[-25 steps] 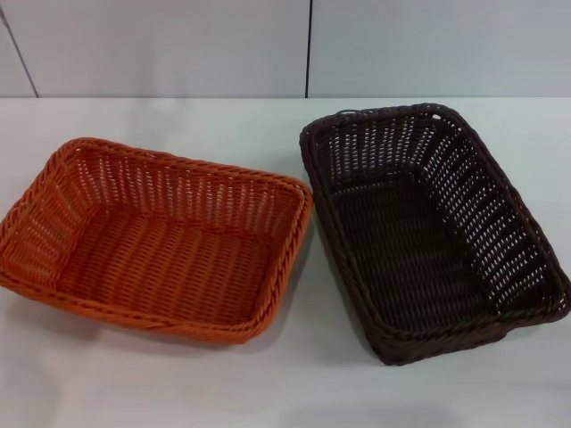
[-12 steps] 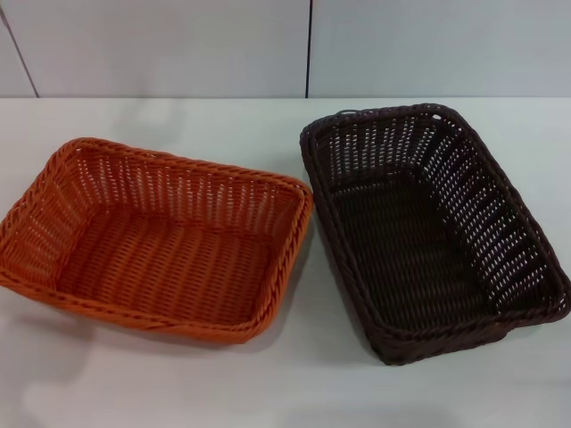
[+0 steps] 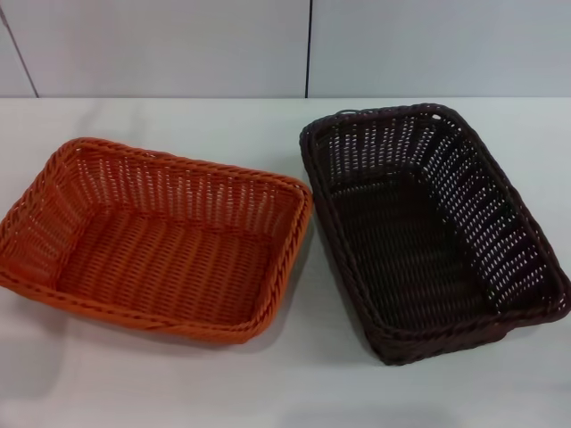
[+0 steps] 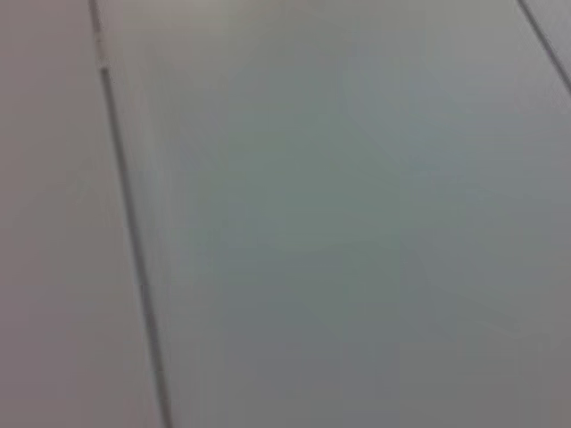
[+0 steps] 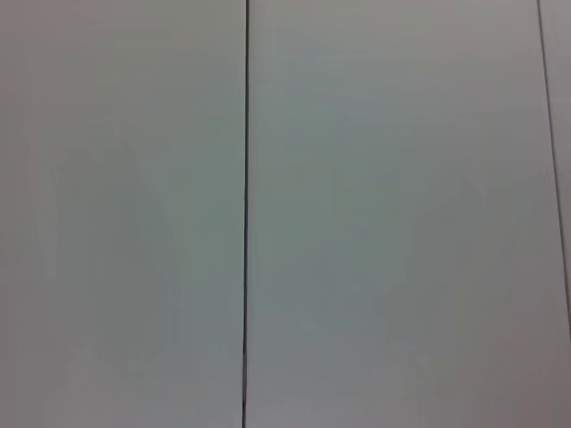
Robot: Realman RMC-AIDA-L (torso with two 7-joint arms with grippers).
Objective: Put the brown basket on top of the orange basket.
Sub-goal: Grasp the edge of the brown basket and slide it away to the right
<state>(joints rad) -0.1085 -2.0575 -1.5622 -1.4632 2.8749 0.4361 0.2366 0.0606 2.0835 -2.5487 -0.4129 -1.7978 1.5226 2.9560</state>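
On the white table [image 3: 268,392], the nearest thing on the robot's right is the brown basket [image 3: 428,232]. It is a dark woven tray with a braided rim and sloping openwork sides, standing upright on its base. It is turned at an angle, so that one short end points toward the robot and the other toward the wall. Its near corner comes closer to the front edge of the head view than anything else.

Beside it, on the robot's left, sits the orange basket [image 3: 156,236], of like shape and weave and also upright. Its long side runs roughly across the view. The two rims come near each other at the middle of the table, with a narrow strip of bare tabletop between them; they do not touch. Both baskets hold nothing.

Behind the table stands a pale panelled wall [image 3: 178,45] with dark vertical seams. Both wrist views show only such pale panels [image 5: 401,214] with thin dark seams [image 4: 125,223].

Neither gripper appears in any view, so whether their fingers are spread or closed cannot be told.
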